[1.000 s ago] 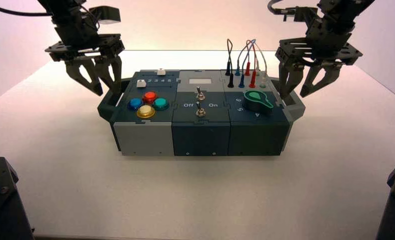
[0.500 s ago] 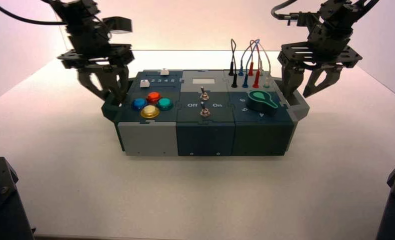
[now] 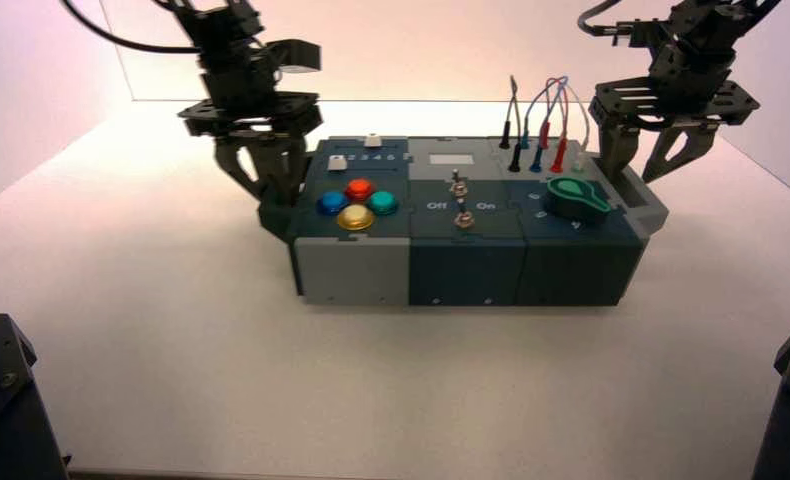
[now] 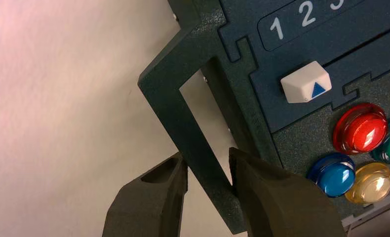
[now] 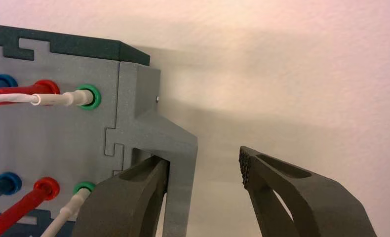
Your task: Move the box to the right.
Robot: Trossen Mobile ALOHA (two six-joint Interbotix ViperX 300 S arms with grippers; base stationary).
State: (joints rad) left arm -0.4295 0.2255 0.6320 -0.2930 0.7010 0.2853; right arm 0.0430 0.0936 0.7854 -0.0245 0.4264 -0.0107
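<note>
Box (image 3: 461, 235) rests on white tabletop (image 3: 171, 330), left end effector (image 4: 208, 170) pinching its handle, right end effector (image 5: 205, 173) spread.

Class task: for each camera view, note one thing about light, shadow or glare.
High view: the brightest light glows on the table's far part; the box throws a thin soft shadow along its front. Left wrist view: white glare spots on the red button, blue button and yellow button. Right wrist view: the grey handle casts a soft shadow on the table.

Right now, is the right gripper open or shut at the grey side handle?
Open: the right gripper straddles the grey side handle, outer finger apart.
</note>
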